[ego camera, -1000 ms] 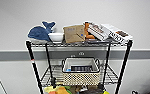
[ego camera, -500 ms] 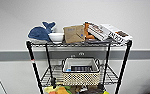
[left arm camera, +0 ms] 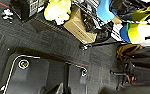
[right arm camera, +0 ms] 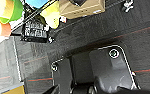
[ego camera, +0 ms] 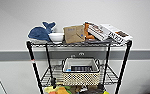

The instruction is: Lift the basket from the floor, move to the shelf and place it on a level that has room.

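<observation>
While the basket [ego camera: 81, 71] sits on the level [ego camera: 111, 75] below the top tier of the shelf [ego camera: 33, 62], its front side stands at the tier's front edge and bare wire grid stays free on both sides. Dark floor [left arm camera: 48, 42] shows under both arms. Both tools are released, wide open.

Across the last second both grippers move down. The basket [ego camera: 81, 71] sits on the shelf's [ego camera: 78, 45] second wire level [ego camera: 111, 76] exactly as before; any slight shift of the whole head view appears to be camera motion, not objects moving.
</observation>
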### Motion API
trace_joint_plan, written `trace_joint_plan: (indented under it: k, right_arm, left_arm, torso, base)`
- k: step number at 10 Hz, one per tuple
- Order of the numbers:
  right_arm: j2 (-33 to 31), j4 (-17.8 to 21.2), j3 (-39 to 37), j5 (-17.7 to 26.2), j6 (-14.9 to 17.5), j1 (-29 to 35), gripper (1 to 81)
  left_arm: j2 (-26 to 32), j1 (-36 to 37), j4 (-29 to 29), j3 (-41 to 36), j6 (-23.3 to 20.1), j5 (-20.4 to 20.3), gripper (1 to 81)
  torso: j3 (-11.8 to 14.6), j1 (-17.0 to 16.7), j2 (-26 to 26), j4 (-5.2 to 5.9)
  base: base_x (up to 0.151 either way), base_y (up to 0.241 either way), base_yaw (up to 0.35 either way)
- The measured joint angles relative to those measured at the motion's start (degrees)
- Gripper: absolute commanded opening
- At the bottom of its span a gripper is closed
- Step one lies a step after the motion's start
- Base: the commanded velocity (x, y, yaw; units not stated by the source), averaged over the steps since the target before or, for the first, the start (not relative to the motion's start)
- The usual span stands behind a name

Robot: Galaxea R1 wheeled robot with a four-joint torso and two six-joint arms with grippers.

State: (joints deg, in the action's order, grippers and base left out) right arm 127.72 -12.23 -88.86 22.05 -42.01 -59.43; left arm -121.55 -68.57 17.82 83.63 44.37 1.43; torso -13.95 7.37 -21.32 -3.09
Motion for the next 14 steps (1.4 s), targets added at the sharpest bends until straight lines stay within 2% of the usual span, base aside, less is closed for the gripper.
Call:
trace_joint_plan:
  k: [4, 6, 9, 14]
  right_arm:
    - [6.6, -4.4, -12.4, -2.4, 0.3, -5.5, 81.1]
    - [11.6, -7.3, -18.4, -5.1, 0.4, -8.1, 81.1]
    - [17.5, -10.6, -26.8, -7.5, 0.4, -11.6, 81.1]
    - [28.5, -15.2, -40.9, -9.0, 0.4, -15.4, 81.1]
  left_arm:
    - [-9.7, -4.7, 4.8, 11.7, -0.1, -1.9, 81.1]
    - [-14.0, -7.4, 6.5, 16.6, -0.1, -2.9, 81.1]
    - [-18.4, -9.8, 7.5, 25.5, -0.5, -5.5, 81.1]
    - [-28.9, -12.7, 8.1, 40.4, -1.0, -7.2, 81.1]
  torso:
    - [0.0, 0.0, 0.0, 0.0]
    - [0.0, 0.0, 0.0, 0.0]
    - [0.0, -0.1, 0.0, 0.0]
    - [0.0, -0.1, 0.0, 0.0]
  base:
    - [0.0, 0.0, 0.0]
    - [0.0, 0.0, 0.0]
    - [0.0, 0.0, 0.0]
    - [0.0, 0.0, 0.0]
